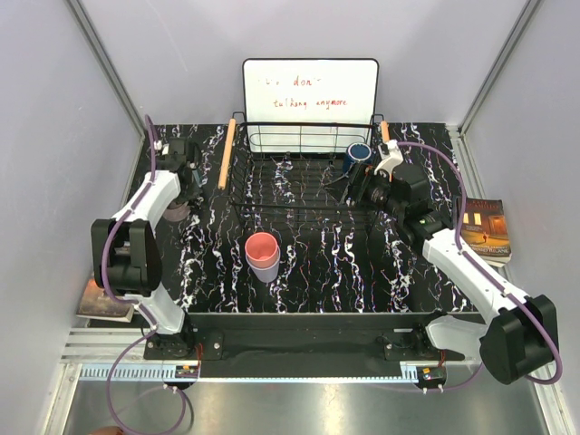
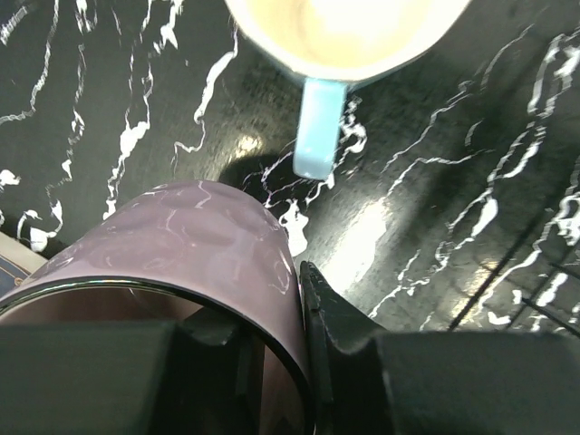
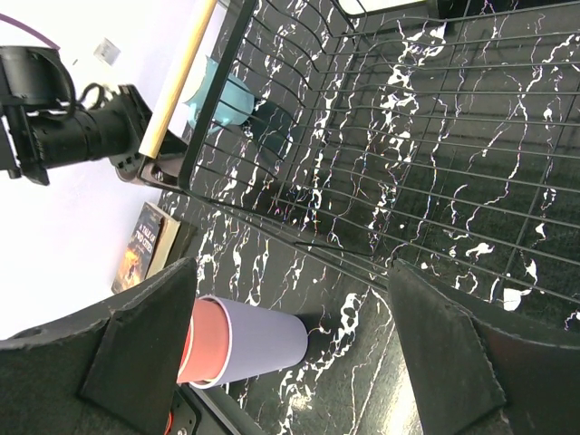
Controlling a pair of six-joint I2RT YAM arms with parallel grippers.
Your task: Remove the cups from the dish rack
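Note:
The black wire dish rack [image 1: 299, 181] stands at the back centre, and a dark navy cup [image 1: 358, 154] sits at its right end. My right gripper [image 1: 360, 187] hovers open over the rack's right side, just in front of that cup; in the right wrist view it [image 3: 290, 281] holds nothing. On the table in front of the rack, a salmon pink cup [image 1: 261, 246] is nested in a lavender cup [image 3: 272, 340]. My left gripper [image 2: 276, 335] is shut on the wall of the mauve cup [image 2: 190, 240], low over the table left of the rack. A light blue cup [image 2: 349, 32] with a cream inside stands just beyond it.
A white board [image 1: 310, 91] with writing leans behind the rack. One book [image 1: 487, 231] lies at the table's right edge and another book [image 1: 102, 304] off its left front corner. The rack's wooden handles [image 1: 226, 154] stick up along its two short sides.

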